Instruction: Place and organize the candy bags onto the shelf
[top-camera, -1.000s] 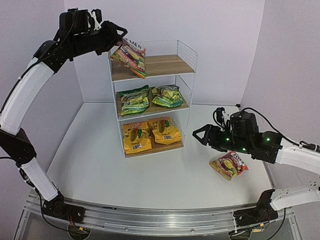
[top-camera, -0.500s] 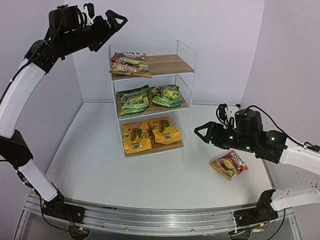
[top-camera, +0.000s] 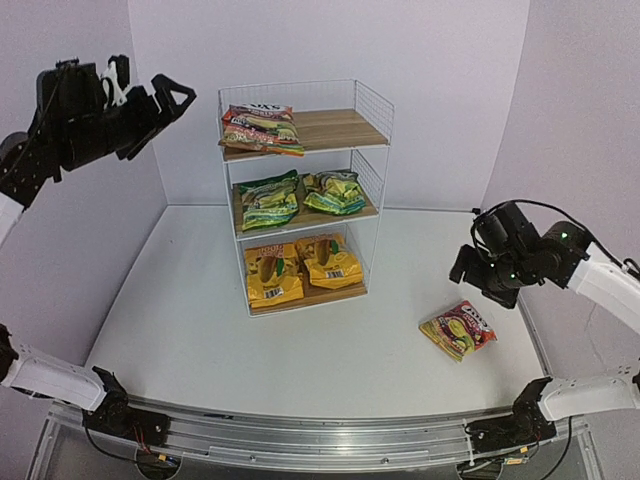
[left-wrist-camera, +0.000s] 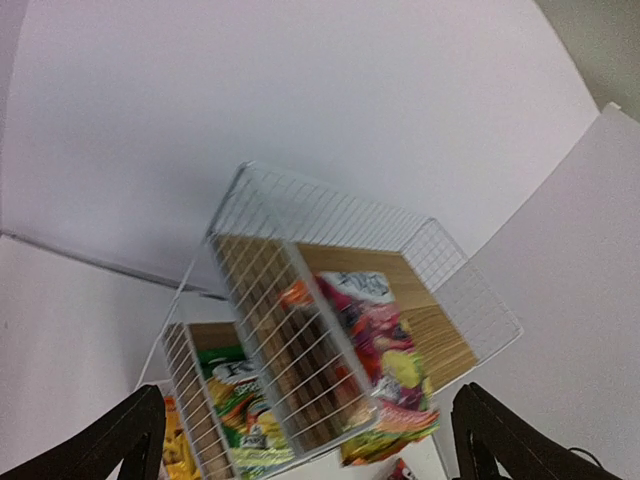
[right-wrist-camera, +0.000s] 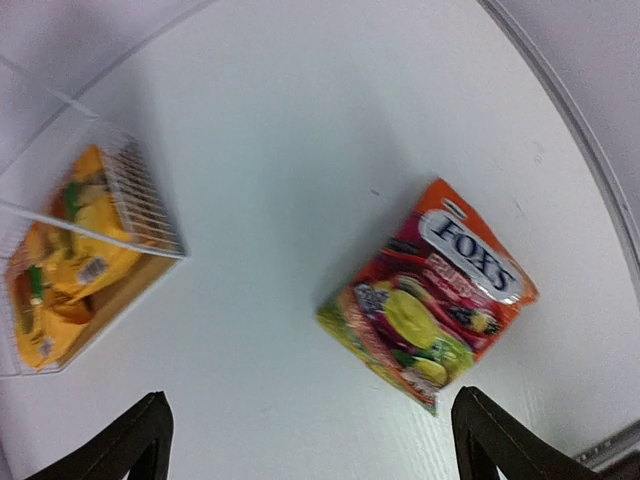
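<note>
Five candy bags (top-camera: 270, 200) we count on the shelf (top-camera: 340, 128), the red bag (top-camera: 260, 128) newly released on its top tier, left gripper (top-camera: 165, 108) withdrawn, spread and empty, to upper left; sixth bag (top-camera: 458, 330) lies lower right near our spread right gripper (right-wrist-camera: 310, 440), likely next.

The left arm (top-camera: 50, 375) and right arm (top-camera: 605, 290) share one build: smooth white shells on long links, black housings at joints and wrists. The right one shows small green lights (top-camera: 563, 237) and a thin looping black cable (top-camera: 545, 203). The left gripper (top-camera: 165, 118) has black triangular fingers (top-camera: 172, 92).
</note>
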